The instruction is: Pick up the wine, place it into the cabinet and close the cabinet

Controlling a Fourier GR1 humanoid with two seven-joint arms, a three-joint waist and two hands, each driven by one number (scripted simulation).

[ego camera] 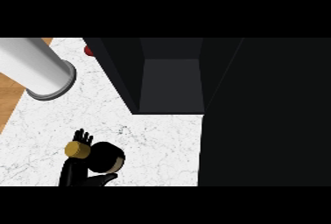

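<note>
The wine bottle (105, 157) is seen from above at the lower left of the marble counter, with a dark body and a gold cap (77, 150), tilted to the left. My left hand (76, 173) comes up from the lower edge and wraps it, fingers (82, 137) showing past the cap and the thumb (103, 178) under the body. The dark cabinet (171, 83) stands at the upper middle with its inside showing. Its door (265, 113) is swung out and fills the right side. My right hand does not show.
A large white and grey cylinder (40, 68) lies over the counter's upper left corner. Part of a small red thing (89, 50) shows behind the cabinet's left wall. Bare marble counter (155, 144) lies between the bottle and the cabinet. A wooden floor (9, 98) shows past the left edge.
</note>
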